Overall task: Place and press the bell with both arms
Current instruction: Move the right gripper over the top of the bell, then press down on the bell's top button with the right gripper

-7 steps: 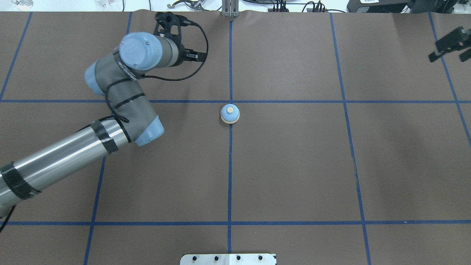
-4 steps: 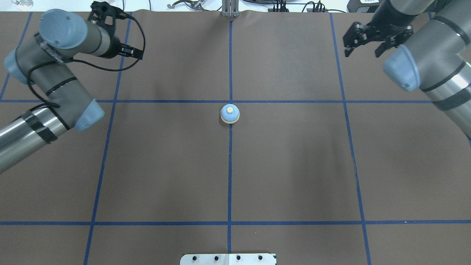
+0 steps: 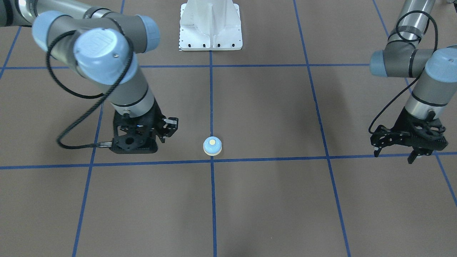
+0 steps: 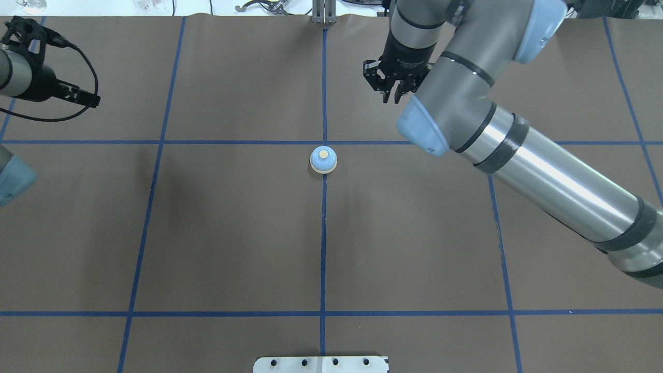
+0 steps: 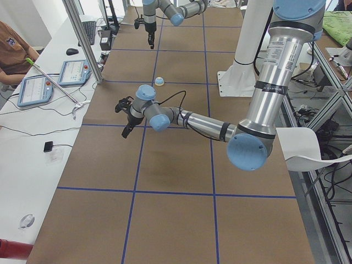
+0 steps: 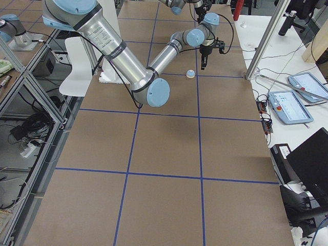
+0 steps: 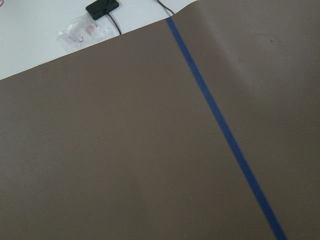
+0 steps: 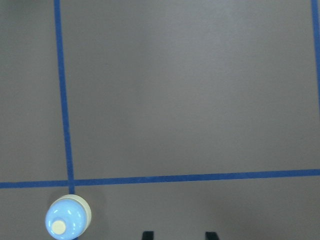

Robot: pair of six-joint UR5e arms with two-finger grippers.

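The light-blue bell [image 4: 323, 159] with its pale yellow button stands upright on the brown table at the centre tape crossing, untouched. It also shows in the front view [image 3: 212, 145] and low left in the right wrist view [image 8: 67, 222]. My right gripper [image 4: 387, 84] is closing and empty, above the table beyond and to the right of the bell. In the front view it is [image 3: 167, 130] left of the bell. My left gripper [image 3: 394, 155] is open and empty, far off at the table's left side. The left wrist view shows the brown mat with a blue tape line, and a small black device and a clear plastic bag on the white table beyond.
The white pedestal [image 3: 210, 25] stands at the robot's side of the table. An aluminium post [image 4: 323, 13] stands at the far edge. The operators' table with tablets [image 5: 38, 88] runs along the far side. Blue tape lines [image 4: 323, 248] grid the brown mat.
My left arm has drawn back from near the bell to the far left edge. My right arm has swung in from the far right to just beyond the bell. The bell has not moved.
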